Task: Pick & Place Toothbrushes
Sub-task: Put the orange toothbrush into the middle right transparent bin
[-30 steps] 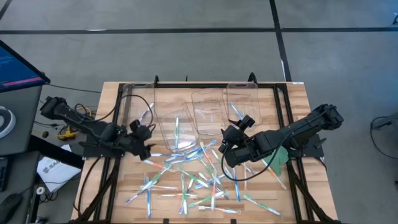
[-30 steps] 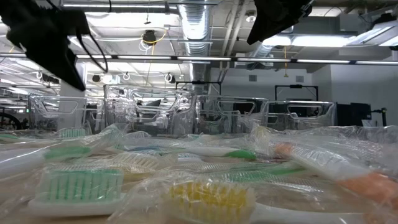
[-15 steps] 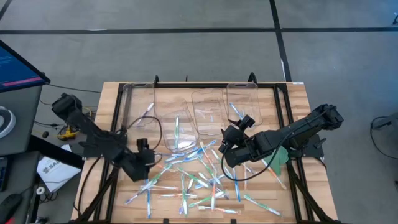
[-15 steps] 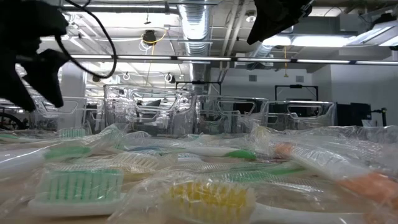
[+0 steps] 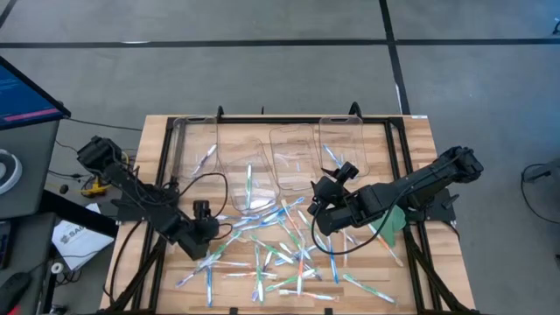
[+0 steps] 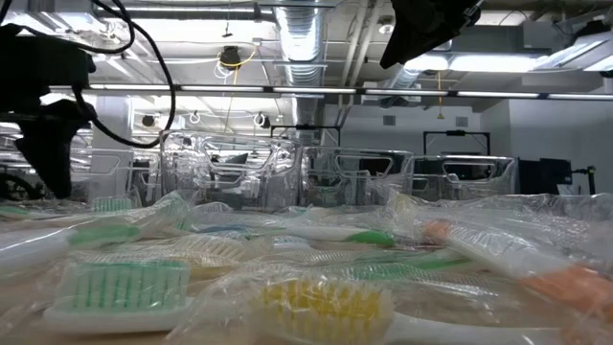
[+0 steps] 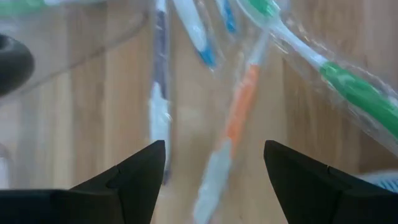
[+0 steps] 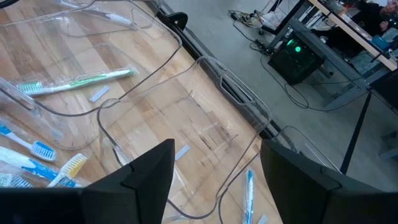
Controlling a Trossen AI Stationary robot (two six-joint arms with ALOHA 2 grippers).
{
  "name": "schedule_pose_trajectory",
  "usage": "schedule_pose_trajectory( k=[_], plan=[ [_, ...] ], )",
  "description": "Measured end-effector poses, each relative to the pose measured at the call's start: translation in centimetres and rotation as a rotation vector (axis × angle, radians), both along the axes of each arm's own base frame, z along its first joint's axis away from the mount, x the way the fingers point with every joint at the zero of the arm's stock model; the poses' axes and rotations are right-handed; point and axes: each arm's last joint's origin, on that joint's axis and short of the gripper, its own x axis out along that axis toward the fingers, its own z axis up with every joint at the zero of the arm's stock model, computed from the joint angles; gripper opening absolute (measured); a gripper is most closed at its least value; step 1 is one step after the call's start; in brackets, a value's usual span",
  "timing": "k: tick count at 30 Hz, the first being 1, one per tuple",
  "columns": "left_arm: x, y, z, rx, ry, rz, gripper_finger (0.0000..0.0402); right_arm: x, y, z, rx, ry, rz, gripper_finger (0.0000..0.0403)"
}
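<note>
Left tool low over the left edge of the toothbrushes, fingers spread; orange-handled toothbrush lying between the tips, blue one just beside one finger. Pile loose on the table, extending from left tool toward right tool. Right tool raised over the pile, fingers spread, empty, facing clear trays.

left end effector lowered over toothbrushes
</note>
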Motion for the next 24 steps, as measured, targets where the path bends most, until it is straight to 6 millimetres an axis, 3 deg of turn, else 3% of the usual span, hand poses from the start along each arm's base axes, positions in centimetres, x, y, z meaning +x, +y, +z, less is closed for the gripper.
schedule_pose_trajectory(
  k=[20, 24],
  plan=[
    [-0.9, 0.3, -1.5, -0.116, 0.093, 0.038, 0.0269, 0.0, 0.0, 0.0, 0.001, -0.003, 0.000, 0.0232],
    [-1.0, 0.4, -1.6, -0.128, 0.110, 0.049, 0.0250, 0.0, 0.0, 0.0, 0.002, -0.004, 0.000, 0.0232]
  ],
)
